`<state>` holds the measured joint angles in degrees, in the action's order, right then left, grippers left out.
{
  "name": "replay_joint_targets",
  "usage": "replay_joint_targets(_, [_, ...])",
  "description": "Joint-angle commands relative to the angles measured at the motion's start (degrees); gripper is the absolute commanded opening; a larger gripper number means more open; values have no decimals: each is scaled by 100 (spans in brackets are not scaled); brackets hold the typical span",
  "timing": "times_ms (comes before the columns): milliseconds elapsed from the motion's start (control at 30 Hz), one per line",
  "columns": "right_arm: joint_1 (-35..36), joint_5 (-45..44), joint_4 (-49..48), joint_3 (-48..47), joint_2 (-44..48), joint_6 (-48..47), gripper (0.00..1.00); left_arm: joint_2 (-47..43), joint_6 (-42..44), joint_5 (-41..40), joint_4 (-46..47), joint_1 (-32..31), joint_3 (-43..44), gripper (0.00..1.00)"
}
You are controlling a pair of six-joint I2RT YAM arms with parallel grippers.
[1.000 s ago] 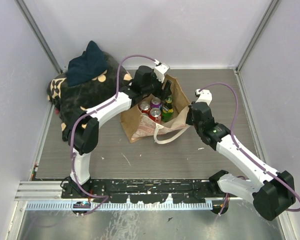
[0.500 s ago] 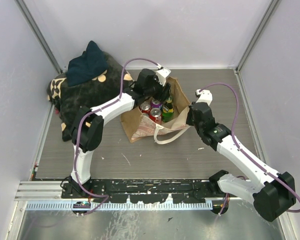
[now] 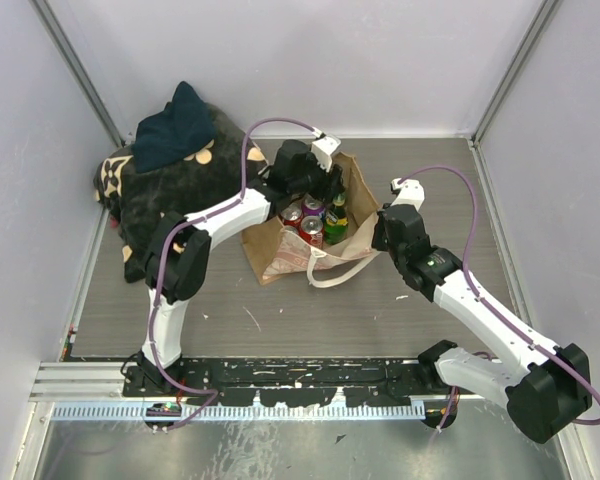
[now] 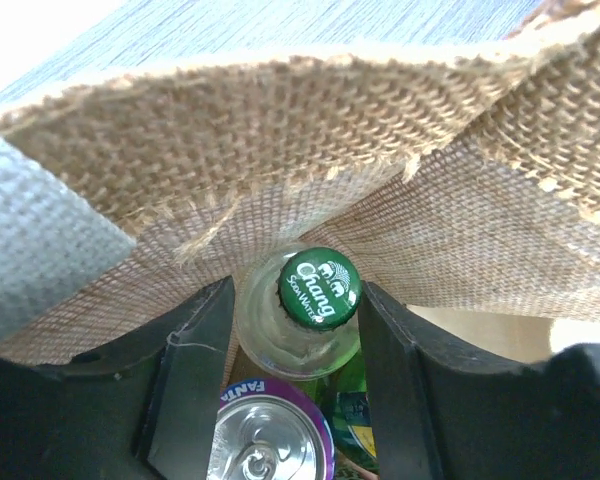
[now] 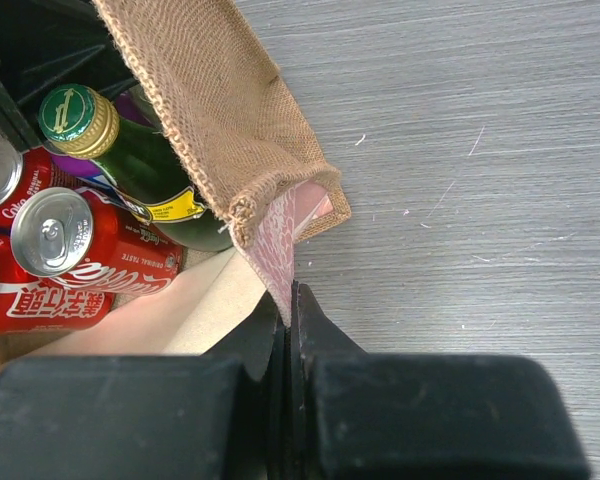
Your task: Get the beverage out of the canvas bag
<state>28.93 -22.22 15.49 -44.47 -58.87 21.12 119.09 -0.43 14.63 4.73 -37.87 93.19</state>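
Note:
The tan canvas bag [image 3: 280, 255] stands open mid-table, with a pinkish print on its front side [image 5: 285, 235]. It holds red cola cans [image 3: 310, 229], a purple Fanta can [image 4: 270, 440], a dark green gold-capped bottle [image 5: 130, 150] and a clear Chang soda water bottle with a green cap [image 4: 320, 287]. My left gripper [image 3: 317, 190] reaches down into the bag. Its fingers [image 4: 195, 370] are closing on both sides of the Chang bottle's neck. My right gripper [image 5: 292, 300] is shut on the bag's right rim and holds it outward.
A black bag with tan pattern [image 3: 165, 200] lies at the back left with a dark blue cloth [image 3: 175, 125] on top. The bag's cream strap [image 3: 332, 272] loops onto the table in front. Grey walls enclose three sides.
My left gripper has moved down into the bag, over the Chang bottle, which it now hides in the top view. The right arm has held still.

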Motion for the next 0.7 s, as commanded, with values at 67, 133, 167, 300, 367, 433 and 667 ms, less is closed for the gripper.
replay_joint_targets(67, [-28, -155, 305, -5, 68, -135, 1, 296, -98, 9, 399, 8, 119, 35])
replay_joint_targets(133, [-28, -151, 287, -1, 54, -151, 1, 316, -121, 9, 361, 9, 125, 16])
replay_joint_targets(167, [-28, -144, 279, 1, 37, -164, 1, 321, -138, -3, 340, 10, 117, 6])
replay_joint_targets(300, [-24, -135, 217, 15, -44, -196, 1, 222, -89, -51, 276, 8, 102, 0])
replay_joint_targets(367, [-27, -103, 150, 46, -87, -189, 1, 130, -32, -114, 291, 13, 167, 0])
replay_joint_targets(433, [-28, -76, 79, 81, -136, -188, 1, 14, 33, -144, 303, 25, 293, 0])
replay_joint_targets(667, [-25, -84, -193, 175, -229, -222, 1, -412, 268, -201, 587, 54, 540, 0])
